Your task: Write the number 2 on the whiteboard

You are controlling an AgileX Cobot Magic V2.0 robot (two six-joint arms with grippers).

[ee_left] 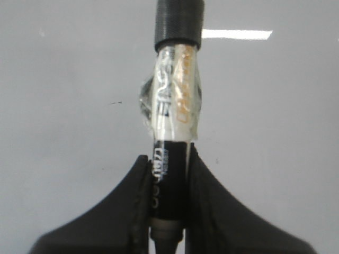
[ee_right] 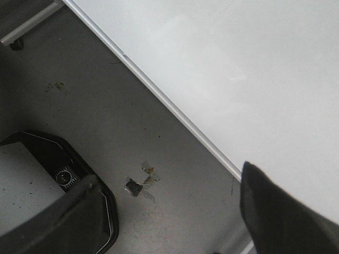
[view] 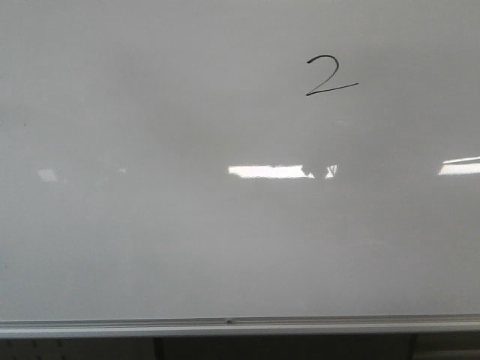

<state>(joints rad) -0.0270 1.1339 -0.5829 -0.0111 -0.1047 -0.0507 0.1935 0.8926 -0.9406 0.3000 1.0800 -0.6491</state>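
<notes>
1. The whiteboard point(view: 150, 225) fills nearly the whole front view, glossy white-grey, with a silver rail point(view: 240, 326) along its near edge and bright light reflections point(view: 266, 171) across its middle.
2. The number 2 point(view: 330, 76) is drawn in thin black line on the upper part of the board, a little right of centre, with a curved top and a slanted base stroke.
3. No arm or fingers show in the front view, so how far the digit lies from either pair cannot be told.
4. In the left wrist view, the left gripper point(ee_left: 168, 185) has its fingers point(ee_left: 124, 206) closed tight on a black marker point(ee_left: 169, 180), whose barrel is wrapped in clear tape point(ee_left: 172, 95) and ends in a black cap point(ee_left: 179, 24); pale board surface lies behind it.
5. In the right wrist view, the right gripper point(ee_right: 169, 211) has its fingers point(ee_right: 275, 211) spread wide apart, holding nothing, over a grey floor point(ee_right: 106, 116) just beside the board's rail edge.
6. A black-rimmed object point(ee_right: 79, 174) lies on that floor near one finger; no container is in view.
</notes>
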